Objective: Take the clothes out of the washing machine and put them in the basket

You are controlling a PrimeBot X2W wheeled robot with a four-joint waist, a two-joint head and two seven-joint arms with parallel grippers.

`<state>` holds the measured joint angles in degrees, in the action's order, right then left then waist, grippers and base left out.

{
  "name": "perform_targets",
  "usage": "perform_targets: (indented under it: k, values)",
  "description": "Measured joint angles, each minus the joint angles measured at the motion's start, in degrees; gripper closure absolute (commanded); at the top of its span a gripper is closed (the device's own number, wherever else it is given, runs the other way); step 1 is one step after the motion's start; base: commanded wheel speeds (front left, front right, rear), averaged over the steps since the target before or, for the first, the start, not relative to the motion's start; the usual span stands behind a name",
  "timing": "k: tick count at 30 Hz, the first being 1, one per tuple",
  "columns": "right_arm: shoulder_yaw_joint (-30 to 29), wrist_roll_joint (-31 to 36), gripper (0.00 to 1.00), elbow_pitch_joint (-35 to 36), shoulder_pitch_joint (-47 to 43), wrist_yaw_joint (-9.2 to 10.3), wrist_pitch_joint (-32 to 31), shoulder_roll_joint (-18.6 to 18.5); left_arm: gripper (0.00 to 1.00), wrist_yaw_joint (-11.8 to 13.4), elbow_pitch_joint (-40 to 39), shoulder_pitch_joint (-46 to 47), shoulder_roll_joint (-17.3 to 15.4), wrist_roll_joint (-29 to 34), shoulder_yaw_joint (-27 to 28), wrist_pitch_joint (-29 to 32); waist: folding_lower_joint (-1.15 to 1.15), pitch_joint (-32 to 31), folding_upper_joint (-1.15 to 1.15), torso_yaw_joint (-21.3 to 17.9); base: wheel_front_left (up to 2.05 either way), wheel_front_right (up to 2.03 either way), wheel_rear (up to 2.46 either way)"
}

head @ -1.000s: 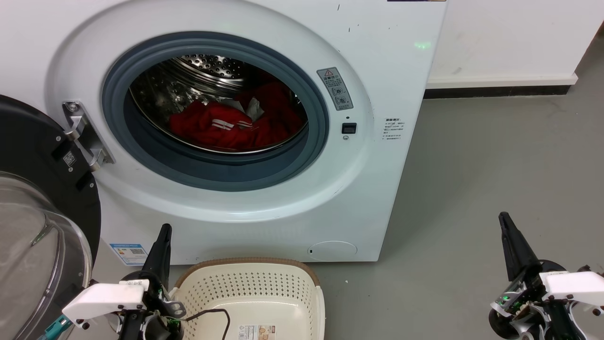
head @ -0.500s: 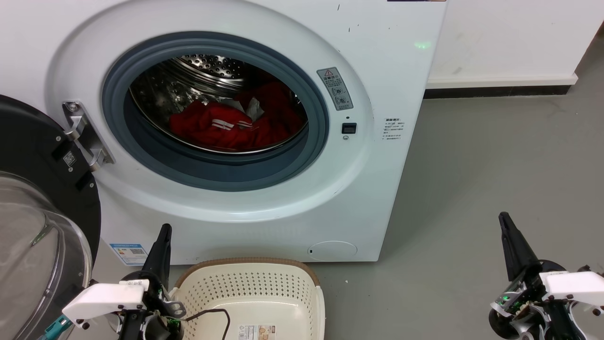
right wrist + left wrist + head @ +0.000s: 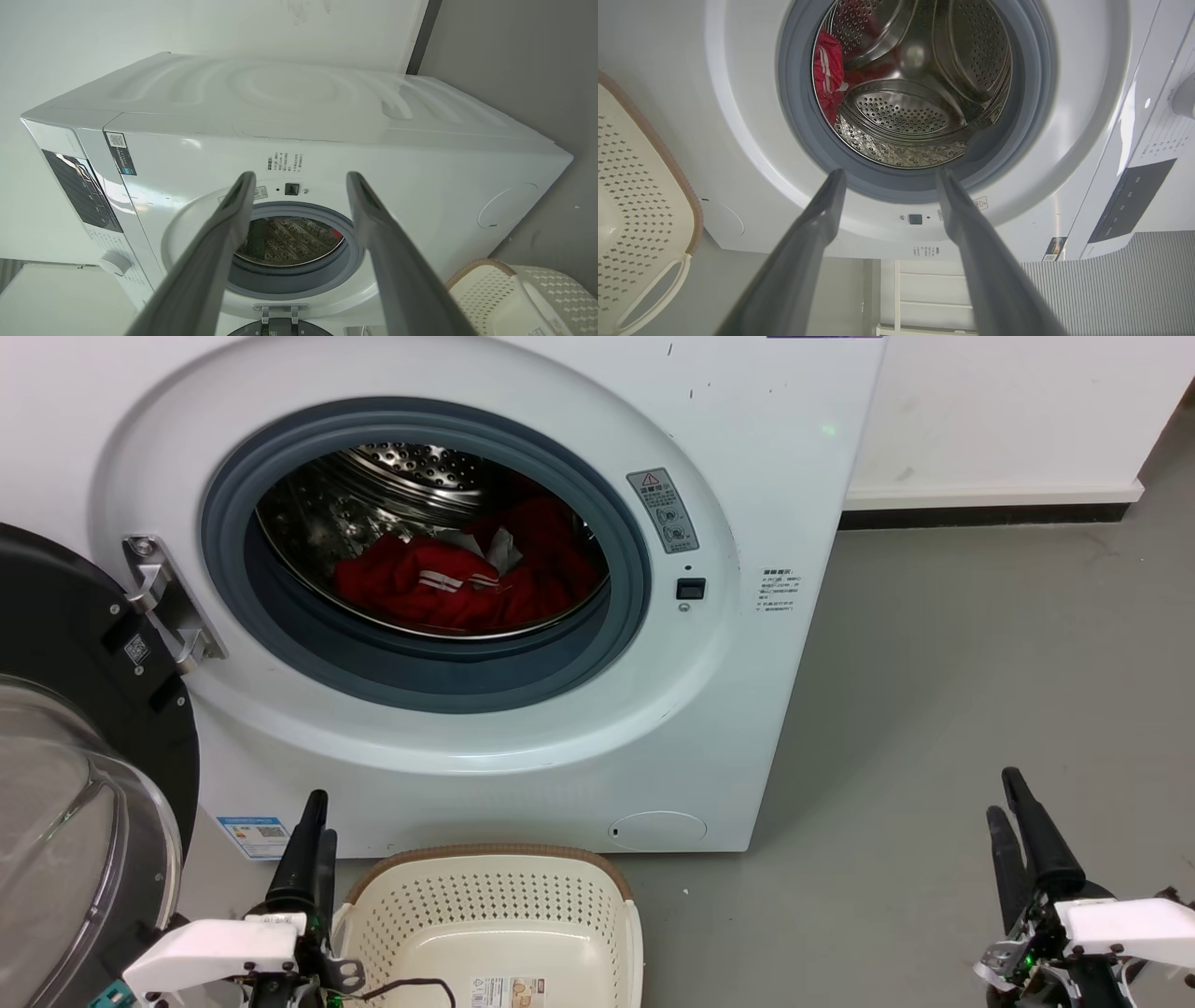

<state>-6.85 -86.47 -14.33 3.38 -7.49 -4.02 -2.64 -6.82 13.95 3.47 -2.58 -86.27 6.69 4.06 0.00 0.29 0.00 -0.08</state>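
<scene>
Inside the washing machine (image 3: 747,476), clothes (image 3: 439,588) are lying bunched, looking soft and floppy; pinching a raised fold seems best. Left gripper (image 3: 889,173) and right gripper (image 3: 301,175) are hanging spread, empty.

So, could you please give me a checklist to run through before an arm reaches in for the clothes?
1. Door of the washing machine swung open: ok.
2. Clothes lying in the drum: ok.
3. Basket on the floor before the machine, no clothes inside: ok.
4. Left gripper open, holding nothing: ok.
5. Right gripper open, holding nothing: ok.
6. More clothes hidden beneath: cannot tell.
</scene>
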Motion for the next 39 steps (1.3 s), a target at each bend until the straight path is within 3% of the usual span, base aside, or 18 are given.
perform_targets:
  k: [24, 39]
  values:
    - [3.6, 34.8, 0.00, 9.9, -2.7, 0.00, 5.7, 0.0, 0.00, 5.8, -7.7, -1.3, 0.0, 27.9, -2.9, -5.8, 0.00, 0.5, 0.00, -0.3, 0.00, 0.00, 0.00]
    - [4.7, 49.0, 0.00, 12.9, -4.9, 0.00, 8.6, 0.0, 0.00, 7.3, -10.2, -3.2, -0.1, 41.4, -4.6, -8.8, 0.00, 0.3, 0.00, -0.7, 0.00, 0.00, 0.00]
